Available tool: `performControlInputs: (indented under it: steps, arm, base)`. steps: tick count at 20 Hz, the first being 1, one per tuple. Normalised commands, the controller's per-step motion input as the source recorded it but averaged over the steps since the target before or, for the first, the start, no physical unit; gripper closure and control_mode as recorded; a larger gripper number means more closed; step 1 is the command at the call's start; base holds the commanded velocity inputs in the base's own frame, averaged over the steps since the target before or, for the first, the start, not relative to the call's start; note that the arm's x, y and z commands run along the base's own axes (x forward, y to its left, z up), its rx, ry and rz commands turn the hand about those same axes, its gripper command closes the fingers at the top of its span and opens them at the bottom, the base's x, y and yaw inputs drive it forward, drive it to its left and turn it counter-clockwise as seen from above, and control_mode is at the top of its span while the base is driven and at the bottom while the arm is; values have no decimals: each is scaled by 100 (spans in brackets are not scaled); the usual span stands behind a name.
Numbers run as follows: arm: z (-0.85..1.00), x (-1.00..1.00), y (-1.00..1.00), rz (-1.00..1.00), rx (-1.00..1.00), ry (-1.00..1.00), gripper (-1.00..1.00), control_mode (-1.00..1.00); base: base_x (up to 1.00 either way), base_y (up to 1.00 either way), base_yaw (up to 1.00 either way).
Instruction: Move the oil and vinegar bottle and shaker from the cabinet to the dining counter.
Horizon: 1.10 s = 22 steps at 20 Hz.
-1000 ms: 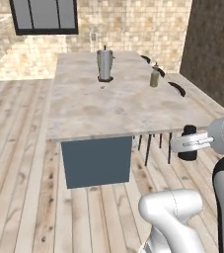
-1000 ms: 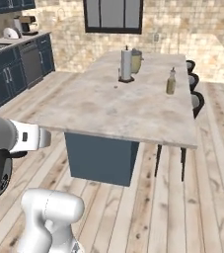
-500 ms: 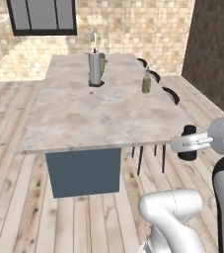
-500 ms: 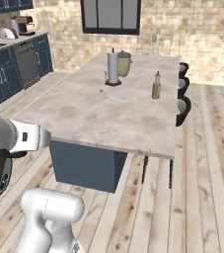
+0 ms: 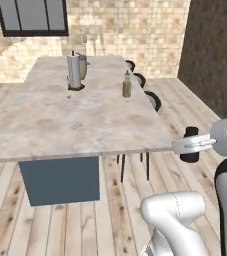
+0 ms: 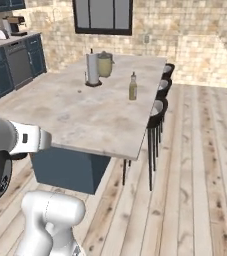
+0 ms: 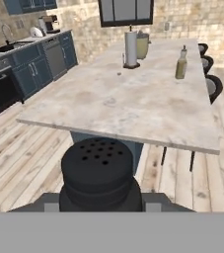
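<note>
Shaker, dark and rounded with a perforated top, sits at lower centre of the hand view, held upright in the gripper; the jaws are closed on its body. In the left base view the shaker shows at right of frame, off the counter's near corner and above the plank floor.

Bottle stands upright on the dining counter at upper right of the hand view, near the stool-side edge. Contents: yellow-olive liquid filling most of the body; narrow neck, dark stopper. Same bottle at centre of the left base view and upper centre of the right base view.

Paper towel roll stands upright at the counter's far end, upper centre, with a beige lidded pot just beside it; the pot's contents cannot be seen.

Dark stools line the counter edge nearest the bottle.
</note>
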Motion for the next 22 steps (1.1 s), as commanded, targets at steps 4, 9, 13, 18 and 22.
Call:
performControlInputs:
  steps: [4,9,13,18,22]
  arm:
    - [0,0,0,0,0,0,100,100]
    - [0,0,0,0,0,0,100,100]
    - [0,0,0,0,0,0,100,100]
    - [0,0,0,0,0,0,100,100]
    - [0,0,0,0,0,0,100,100]
  base:
    - [14,-82,0]
    - [16,-78,1]
    - [29,-67,8]
    - [40,-57,14]
    - [44,-51,19]
